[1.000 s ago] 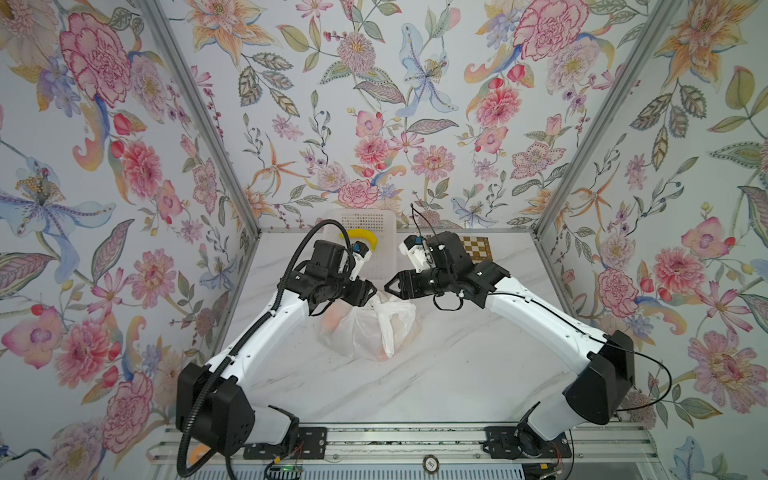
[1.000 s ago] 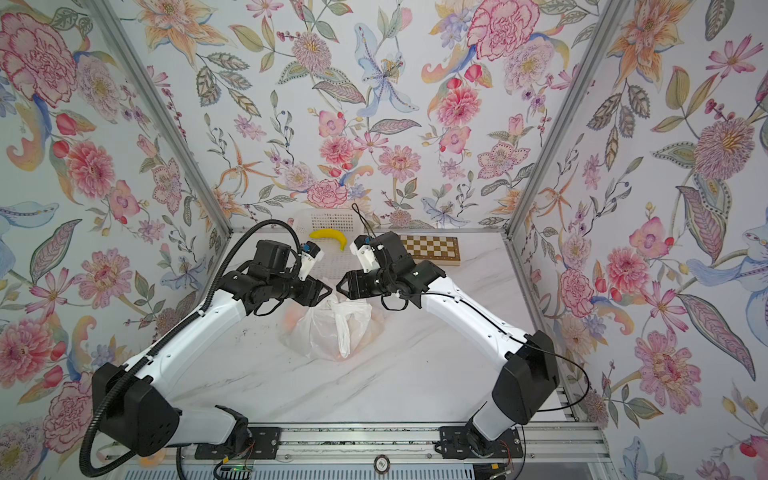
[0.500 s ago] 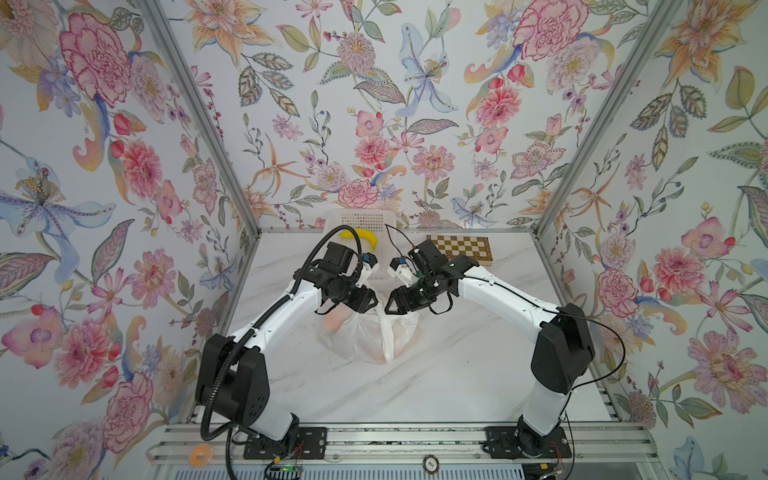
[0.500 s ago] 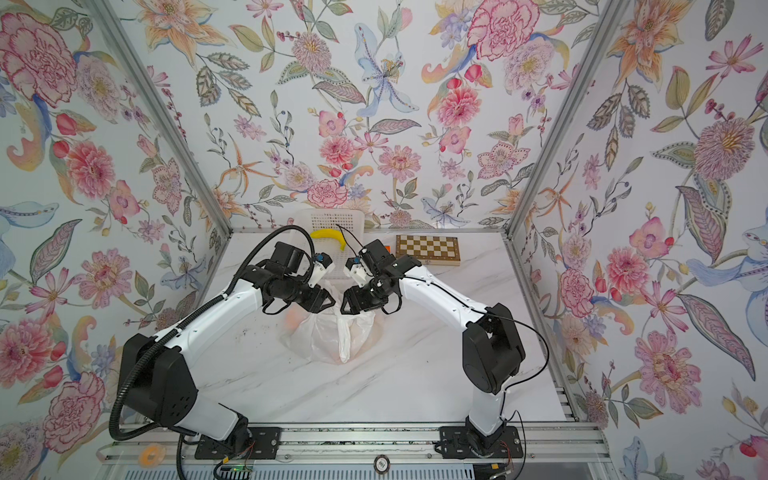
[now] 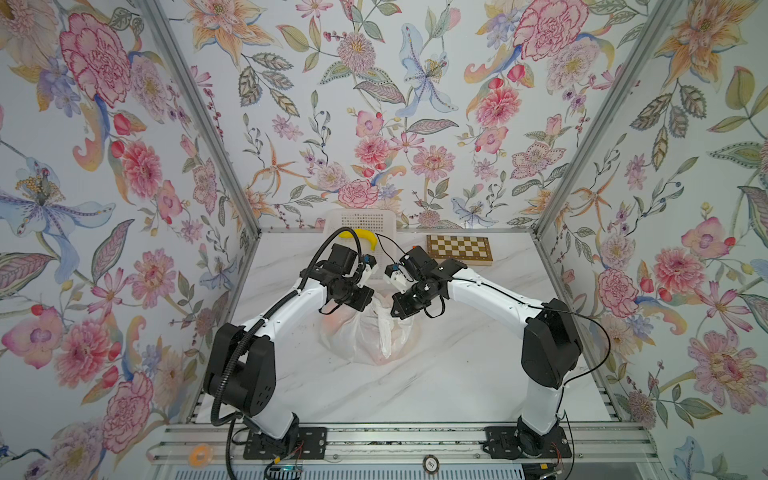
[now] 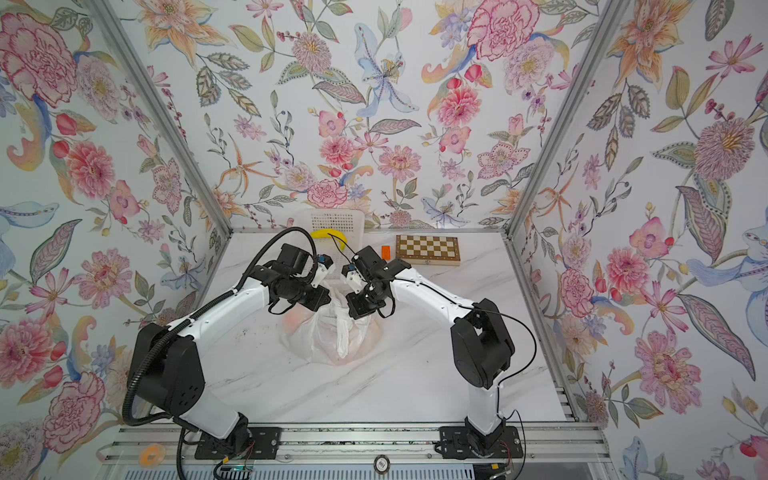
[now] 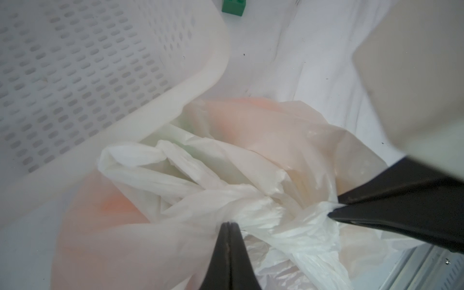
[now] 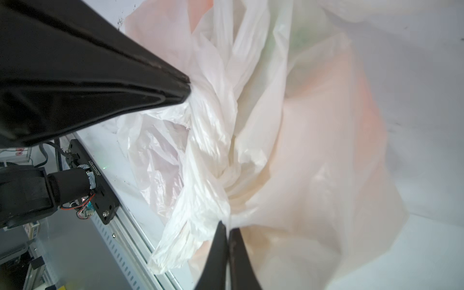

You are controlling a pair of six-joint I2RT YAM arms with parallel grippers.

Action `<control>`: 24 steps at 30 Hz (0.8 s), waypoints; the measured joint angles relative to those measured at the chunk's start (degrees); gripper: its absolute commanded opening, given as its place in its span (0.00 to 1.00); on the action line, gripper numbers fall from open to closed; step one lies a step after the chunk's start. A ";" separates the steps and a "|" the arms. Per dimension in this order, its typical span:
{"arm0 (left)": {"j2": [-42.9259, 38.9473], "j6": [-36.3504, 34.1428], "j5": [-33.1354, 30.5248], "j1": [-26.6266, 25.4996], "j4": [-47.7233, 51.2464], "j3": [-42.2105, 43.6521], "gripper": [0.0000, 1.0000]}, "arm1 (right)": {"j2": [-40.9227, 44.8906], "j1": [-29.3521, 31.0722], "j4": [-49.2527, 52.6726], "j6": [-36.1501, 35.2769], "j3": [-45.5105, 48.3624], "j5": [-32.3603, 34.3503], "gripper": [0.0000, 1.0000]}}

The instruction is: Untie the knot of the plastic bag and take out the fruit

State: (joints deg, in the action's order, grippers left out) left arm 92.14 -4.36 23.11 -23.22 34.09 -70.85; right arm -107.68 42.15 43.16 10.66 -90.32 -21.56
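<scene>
lowered since a moment ago, the left claw and right claw pinch shut on opposite sides of the knot, seemingly to pull it apart; the plastic bag sits mid-tabletop, fruit inside.

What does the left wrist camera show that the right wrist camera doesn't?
Only the left wrist view shows the white perforated basket and a green brick. Only the right wrist view shows a black mounting plate. Both show the plastic bag, its knot, and the left gripper and right gripper, jaws shut on the bag's plastic.
</scene>
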 measured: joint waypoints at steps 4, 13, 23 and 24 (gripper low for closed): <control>-2.08 3.67 -2.38 1.46 -1.90 1.99 0.01 | 1.75 -0.02 -1.70 0.74 0.68 1.81 0.00; -8.55 10.29 -5.33 6.91 -4.90 3.91 0.02 | 13.77 -1.01 -8.79 3.65 9.57 6.67 0.00; -10.27 18.51 0.35 12.39 -8.57 5.20 0.00 | 31.28 -0.55 -22.08 6.93 31.36 10.19 0.00; -10.27 19.45 1.27 12.39 -9.05 5.20 0.00 | 32.68 0.24 -23.52 6.95 33.35 10.47 0.00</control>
State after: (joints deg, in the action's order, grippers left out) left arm 81.87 15.09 24.38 -10.83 25.04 -65.65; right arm -75.00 42.39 19.64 17.61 -56.97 -11.09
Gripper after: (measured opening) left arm 0.046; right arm 0.047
